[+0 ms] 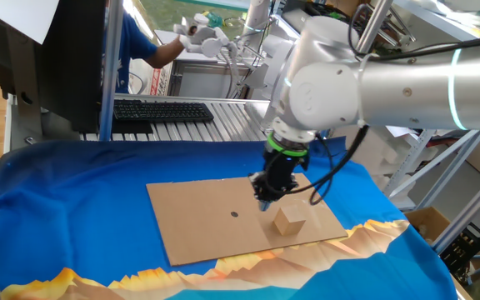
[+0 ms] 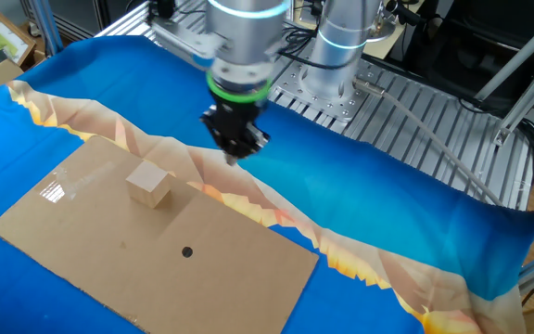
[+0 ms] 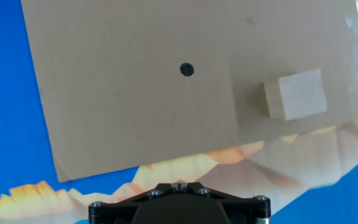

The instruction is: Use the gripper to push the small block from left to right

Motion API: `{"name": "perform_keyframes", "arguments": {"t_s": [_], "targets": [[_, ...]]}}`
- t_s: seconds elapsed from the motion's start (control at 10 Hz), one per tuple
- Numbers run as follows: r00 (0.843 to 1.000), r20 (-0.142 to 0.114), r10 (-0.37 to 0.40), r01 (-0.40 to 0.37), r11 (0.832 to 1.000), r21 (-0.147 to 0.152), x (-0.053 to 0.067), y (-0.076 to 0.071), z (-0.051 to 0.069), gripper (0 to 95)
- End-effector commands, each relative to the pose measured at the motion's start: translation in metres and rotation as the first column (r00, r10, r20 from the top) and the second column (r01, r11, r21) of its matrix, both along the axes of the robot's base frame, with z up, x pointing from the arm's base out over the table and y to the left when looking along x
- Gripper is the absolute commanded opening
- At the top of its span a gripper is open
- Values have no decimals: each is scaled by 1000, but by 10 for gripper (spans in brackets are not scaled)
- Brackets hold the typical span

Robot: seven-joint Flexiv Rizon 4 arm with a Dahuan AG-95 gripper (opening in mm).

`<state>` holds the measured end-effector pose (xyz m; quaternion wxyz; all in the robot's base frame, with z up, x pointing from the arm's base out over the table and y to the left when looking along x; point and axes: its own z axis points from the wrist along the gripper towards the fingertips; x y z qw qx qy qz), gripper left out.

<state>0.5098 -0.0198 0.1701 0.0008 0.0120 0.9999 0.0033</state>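
The small block [image 1: 289, 221] is a pale wooden cube on the brown cardboard sheet [image 1: 198, 225], near its right end. It also shows in the other fixed view [image 2: 149, 183] and at the right of the hand view [image 3: 296, 94]. My gripper [image 1: 265, 202], black with a green ring, hangs with its narrow tip shut and empty. In the other fixed view the gripper [image 2: 235, 158] is over the blue and orange cloth just past the cardboard's edge, apart from the block. In the hand view the gripper [image 3: 178, 185] sits at the bottom edge, with the block off to the upper right.
A small dark dot [image 1: 234, 214] marks the cardboard's middle. Behind the table are a black keyboard [image 1: 161, 110], a dark monitor [image 1: 48, 58] and a person holding a white robot hand [image 1: 207, 37]. A grooved metal plate [image 2: 415, 102] and a second arm's base [image 2: 336, 56] stand behind the cloth.
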Motion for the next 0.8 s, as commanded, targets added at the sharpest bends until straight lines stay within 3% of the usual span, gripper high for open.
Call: {"name": "perform_keyframes", "arguments": {"t_s": [0.1,0.4,0.8], "targets": [[996,22,88,-87,996,-7,7,-30,-5,0],[988,21,153,-153,988,-21,21,-54,1,0],[978,20,209,-209,978,-18,38,-91,9,0]]}}
